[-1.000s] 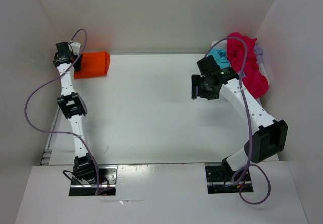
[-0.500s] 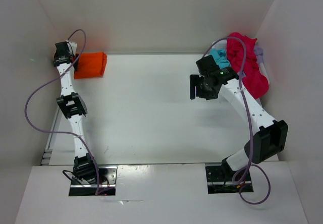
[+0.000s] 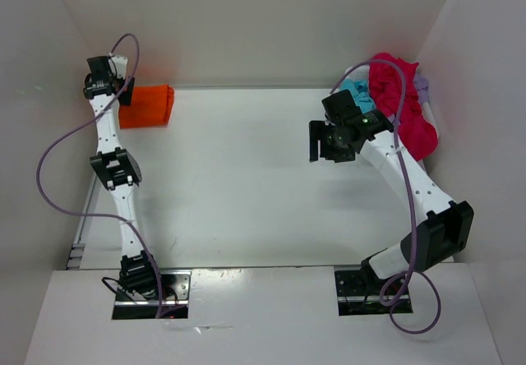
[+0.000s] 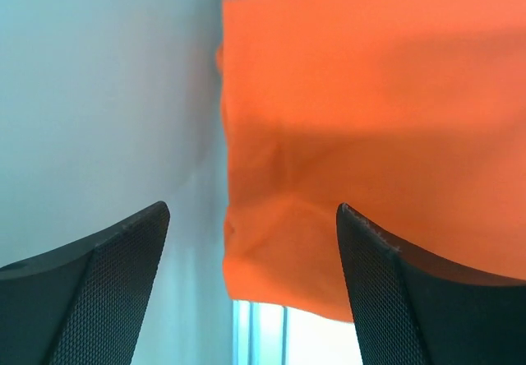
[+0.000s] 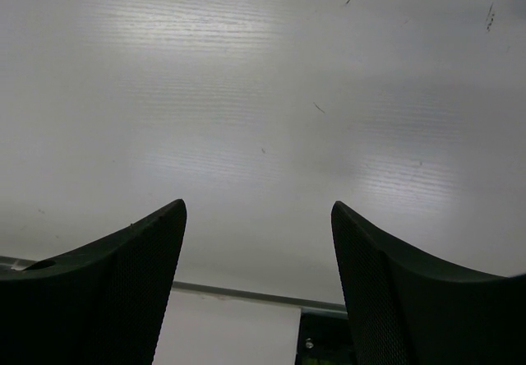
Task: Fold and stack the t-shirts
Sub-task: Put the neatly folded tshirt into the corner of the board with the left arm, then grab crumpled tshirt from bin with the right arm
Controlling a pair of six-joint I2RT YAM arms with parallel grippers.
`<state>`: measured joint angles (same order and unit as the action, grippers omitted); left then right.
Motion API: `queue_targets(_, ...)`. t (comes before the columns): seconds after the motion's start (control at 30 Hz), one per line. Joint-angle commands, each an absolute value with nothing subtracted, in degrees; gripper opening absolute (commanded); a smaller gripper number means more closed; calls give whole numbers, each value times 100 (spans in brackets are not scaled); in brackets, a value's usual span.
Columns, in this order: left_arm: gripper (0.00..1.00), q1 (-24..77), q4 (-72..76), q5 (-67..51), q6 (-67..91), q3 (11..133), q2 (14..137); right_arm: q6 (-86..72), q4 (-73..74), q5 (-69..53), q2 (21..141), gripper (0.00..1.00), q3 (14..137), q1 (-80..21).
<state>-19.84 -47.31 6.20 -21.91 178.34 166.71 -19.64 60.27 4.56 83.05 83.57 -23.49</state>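
Observation:
The orange t-shirt lies folded on the table at the back left; in the left wrist view the same t-shirt fills the upper right. My left gripper hangs open at its left edge, and in its own view the left gripper holds nothing, its fingers apart above the cloth's corner. The magenta-red t-shirt, the turquoise one and the lavender one are heaped at the back right. My right gripper stands open and empty over bare table left of that heap; the right gripper faces only white surface.
White walls close in the table at the back, left and right. A metal rail runs along the table's left edge. Purple cables loop off both arms. The arm bases sit at the near edge.
My left gripper has opened wider and risen over the left edge of the orange t-shirt, which stays folded on the table. The right arm has barely moved.

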Motion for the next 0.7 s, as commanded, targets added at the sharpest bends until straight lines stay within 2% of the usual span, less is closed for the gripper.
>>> queue_targets(0.0, 89, -1749, -4746, 79, -1890, 17930, 15874, -1934, 5977, 360, 8174, 76, 8446, -2399)
queue_targets(0.13, 90, -1521, -4886, -157, -1890, 17930, 15523, -1934, 5924, 413, 8174, 76, 8446, -2399)
queue_targets(0.2, 90, -1441, -5211, -753, -1890, 17930, 15295, -1934, 5863, 491, 8051, 76, 8446, -2399)
queue_targets(0.3, 90, -1187, -5887, -2036, -1828, 17930, 14917, -2091, 5862, 1009, 7999, 82, 8656, -2399)
queue_targets(0.37, 98, -872, -6378, -2659, -1950, 17930, 14723, -2144, 5862, 1473, 7998, 86, 8867, -2129)
queue_targets(0.53, 100, 253, -7459, -2988, -2697, 17930, 14247, -2250, 5915, 1951, 7945, 88, 9860, -1469)
queue_targets(0.67, 100, 1053, -7462, -2742, -2575, 17491, 13975, -2250, 5915, 2065, 7945, 89, 10002, -1354)
